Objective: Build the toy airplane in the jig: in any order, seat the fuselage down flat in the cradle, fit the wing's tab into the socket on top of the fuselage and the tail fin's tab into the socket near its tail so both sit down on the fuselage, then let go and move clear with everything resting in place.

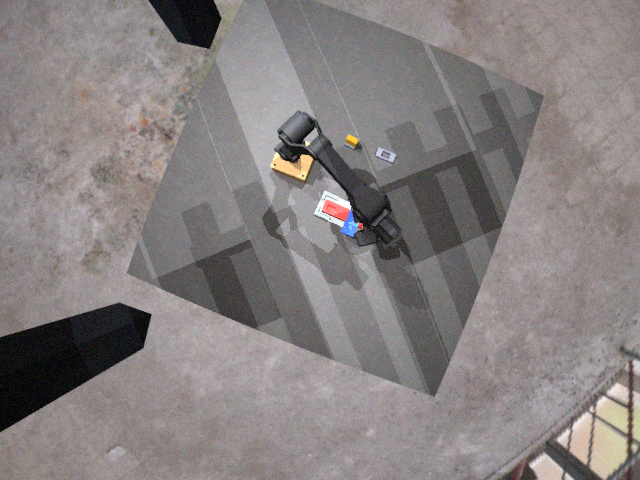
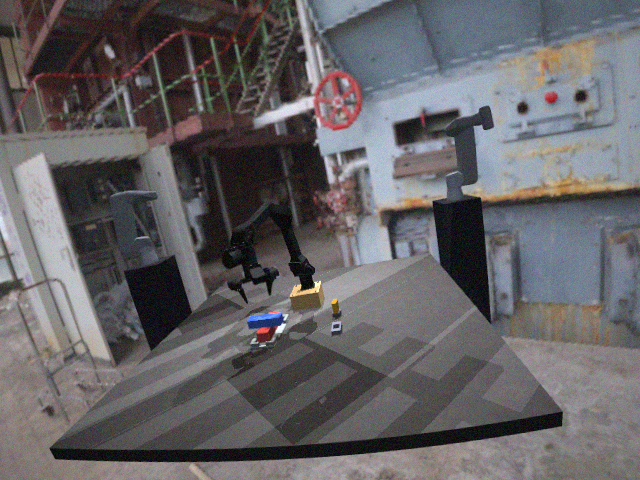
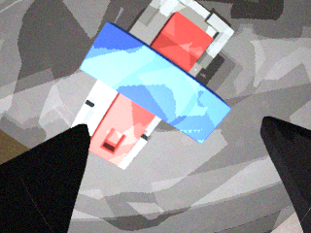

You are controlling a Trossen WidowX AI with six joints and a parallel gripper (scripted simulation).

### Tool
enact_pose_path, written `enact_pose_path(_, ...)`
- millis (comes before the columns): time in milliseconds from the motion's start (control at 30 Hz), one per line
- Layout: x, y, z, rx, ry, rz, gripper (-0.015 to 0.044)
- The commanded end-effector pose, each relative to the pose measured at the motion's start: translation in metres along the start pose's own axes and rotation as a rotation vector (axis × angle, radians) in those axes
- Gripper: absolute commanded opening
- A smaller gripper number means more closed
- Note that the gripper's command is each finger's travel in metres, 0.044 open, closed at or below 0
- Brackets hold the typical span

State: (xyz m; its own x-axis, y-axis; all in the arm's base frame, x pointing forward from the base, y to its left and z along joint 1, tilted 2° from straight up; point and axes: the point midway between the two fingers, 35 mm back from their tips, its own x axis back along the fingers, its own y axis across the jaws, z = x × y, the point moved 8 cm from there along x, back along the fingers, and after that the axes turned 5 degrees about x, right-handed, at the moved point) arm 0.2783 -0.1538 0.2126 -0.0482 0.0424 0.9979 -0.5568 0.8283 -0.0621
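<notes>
Nearest to you in the wrist view, the claw [image 3: 175, 175] stands wide apart and holds nothing; its two dark fingers frame the plane from above. Just under it the blue wing [image 3: 155, 82] lies across the red fuselage [image 3: 126, 126], and the fuselage lies in the white jig [image 3: 214, 22]. In the exterior view the wing [image 2: 265, 319] looks level on the fuselage [image 2: 265, 333], with the claw [image 2: 254, 290] well above it.

Your first risk is here. The wing seems to sit down, but I cannot tell if its tab is fully in the socket. If you lower the claw again or swing it sideways at low height, a finger can catch the wing end and turn it or lift it out.

The small socket near the tail of the fuselage [image 3: 113, 139] is open, so the fin is not yet fitted. The yellow fin [image 2: 335, 306] stands farther on the tabletop [image 2: 413, 361], near the arm base [image 2: 307, 296], beside a small grey piece [image 2: 336, 327]. It is small and upright, so an off-centre grip can tip it or let it slip. When you bring it back, pushing hard or at an angle can shift the fuselage in the jig and disturb the wing.
</notes>
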Motion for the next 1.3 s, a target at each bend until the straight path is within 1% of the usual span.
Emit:
enact_pose_path(0, -0.001, -0.001, 0.000, -0.557, 0.006, -0.008, 0.0440)
enact_pose_path(33, -0.001, -0.001, 0.000, -0.636, 0.006, -0.008, 0.0440)
enact_pose_path(100, 0.000, -0.001, 0.000, -0.698, 0.007, -0.008, 0.0440)
enact_pose_path(400, 0.000, -0.001, 0.000, -0.698, 0.007, -0.008, 0.0440)
enact_pose_path(467, 0.000, 0.006, -0.008, -0.698, 0.006, -0.009, 0.0440)
enact_pose_path(667, 0.000, 0.077, -0.061, -0.699, 0.005, -0.019, 0.0440)
enact_pose_path(833, 0.000, 0.144, -0.087, -0.699, 0.005, -0.025, 0.0440)
enact_pose_path(967, -0.001, 0.197, -0.093, -0.699, 0.006, -0.028, 0.0440)
enact_pose_path(1133, -0.004, 0.259, -0.085, -0.699, 0.007, -0.031, 0.0440)
enact_pose_path(1200, -0.005, 0.274, -0.081, -0.699, 0.008, -0.031, 0.0440)
enact_pose_path(1267, -0.005, 0.276, -0.080, -0.699, 0.008, -0.031, 0.0440)
